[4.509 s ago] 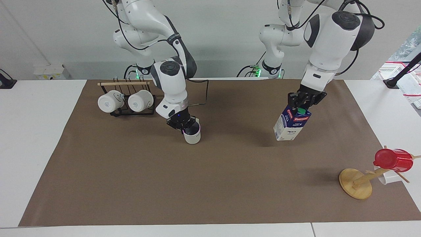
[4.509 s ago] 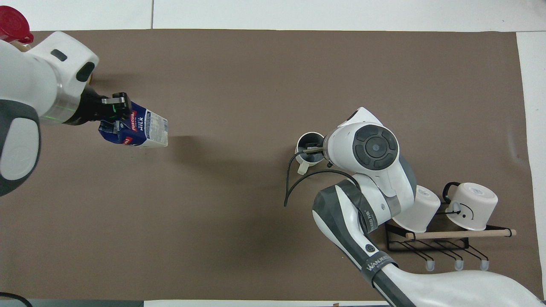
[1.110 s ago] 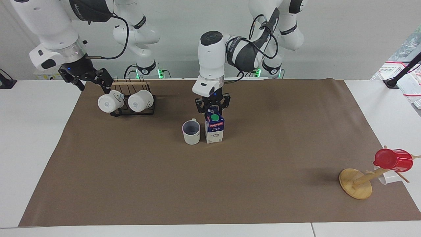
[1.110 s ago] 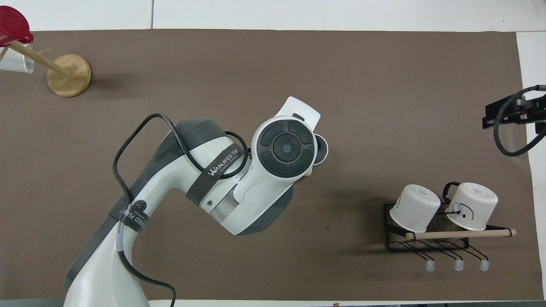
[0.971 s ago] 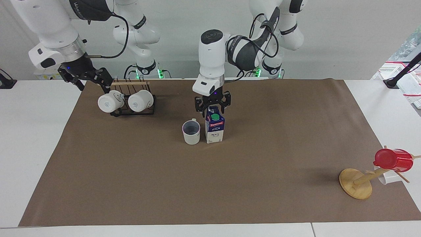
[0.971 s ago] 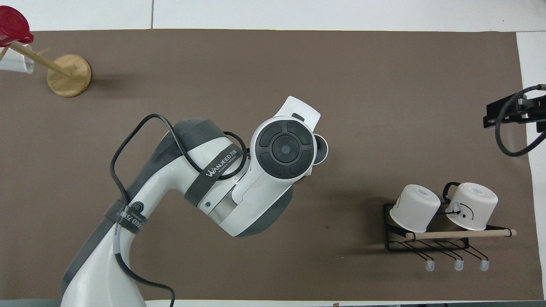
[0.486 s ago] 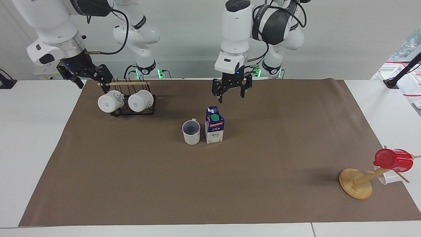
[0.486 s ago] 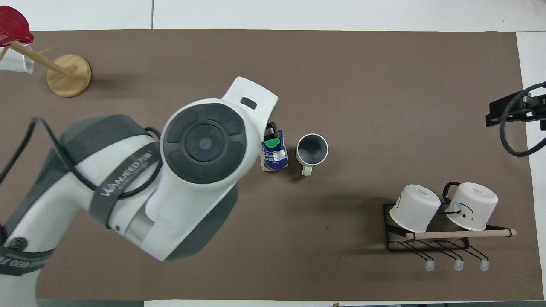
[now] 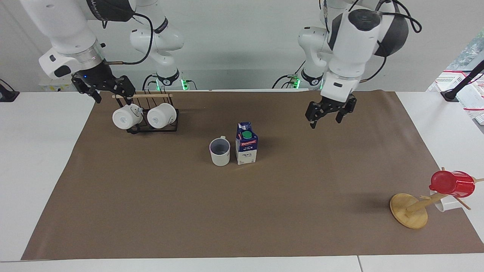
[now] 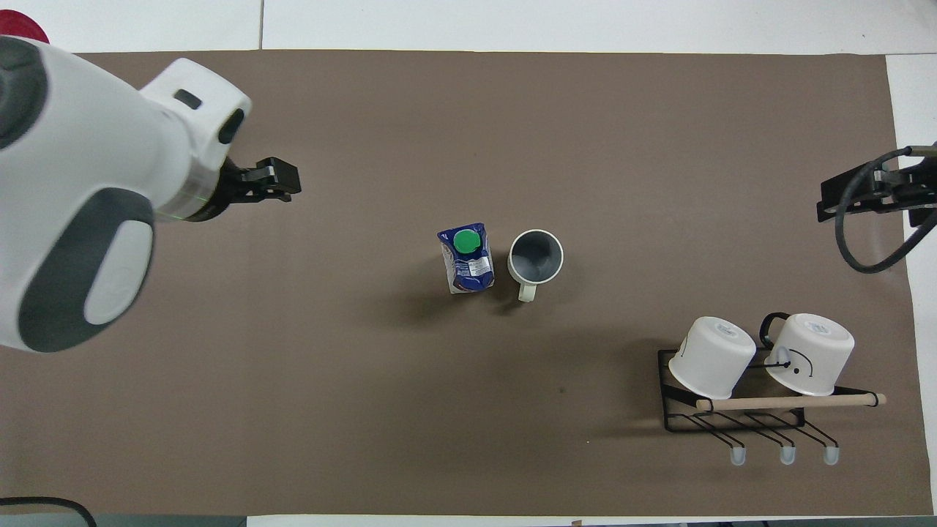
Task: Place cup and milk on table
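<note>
Milk [image 9: 246, 143] and cup [image 9: 220, 151] stand upright, just beside each other, mid-table [image 9: 264, 211], the cup toward the right arm's end. Left gripper [image 9: 328, 115] hangs spread and empty, well apart from them toward its own end. Right gripper [image 9: 107, 89], also spread, hovers by the mug rack [image 9: 151, 113].

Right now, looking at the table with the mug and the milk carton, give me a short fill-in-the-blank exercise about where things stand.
1. The milk stands upright right beside the ____ on the brown sheet.
2. The cap on top of the milk is ____ in colour.
3. The left gripper hangs in the air and holds ____.
4. The right gripper is up beside the black rack, which carries ____ white mugs.

Missing words: cup; green; nothing; two
</note>
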Available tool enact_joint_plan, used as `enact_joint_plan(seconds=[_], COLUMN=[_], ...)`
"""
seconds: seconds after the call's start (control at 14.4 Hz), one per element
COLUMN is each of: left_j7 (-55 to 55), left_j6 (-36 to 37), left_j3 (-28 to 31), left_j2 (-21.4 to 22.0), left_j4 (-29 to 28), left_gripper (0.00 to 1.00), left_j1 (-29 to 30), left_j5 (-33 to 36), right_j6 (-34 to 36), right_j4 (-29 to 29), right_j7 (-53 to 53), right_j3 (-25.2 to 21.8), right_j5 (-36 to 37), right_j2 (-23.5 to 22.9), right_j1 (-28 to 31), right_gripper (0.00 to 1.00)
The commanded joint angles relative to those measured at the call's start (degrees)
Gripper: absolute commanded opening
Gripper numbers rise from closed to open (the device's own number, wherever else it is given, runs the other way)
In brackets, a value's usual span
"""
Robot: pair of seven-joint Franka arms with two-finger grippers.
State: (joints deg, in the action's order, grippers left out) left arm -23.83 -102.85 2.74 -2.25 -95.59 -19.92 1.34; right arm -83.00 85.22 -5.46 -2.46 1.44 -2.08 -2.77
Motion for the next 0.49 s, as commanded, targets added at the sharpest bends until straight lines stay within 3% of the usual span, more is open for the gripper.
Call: enact_joint_plan(seconds=[0.0,0.42], left_j7=[8.7,20.8], left_j6=[3.3,12.7], left_j3=[-0.2,0.1], left_j2=[2.9,2.2], left_j4=[-0.8,8.0], left_gripper=[1.00,1.00], left_j1=[6.0,13.9], left_j5=[-1.8,-1.9], right_j6=[0.5,0.4], right_j4=[3.0,2.8], right_j7=[0.9,0.7], right_j3=[0.4,0.4], right_j5=[0.0,0.0], right_j2=[2.3,2.3], right_j1=[0.6,0.4], right_gripper=[1.00,1.00])
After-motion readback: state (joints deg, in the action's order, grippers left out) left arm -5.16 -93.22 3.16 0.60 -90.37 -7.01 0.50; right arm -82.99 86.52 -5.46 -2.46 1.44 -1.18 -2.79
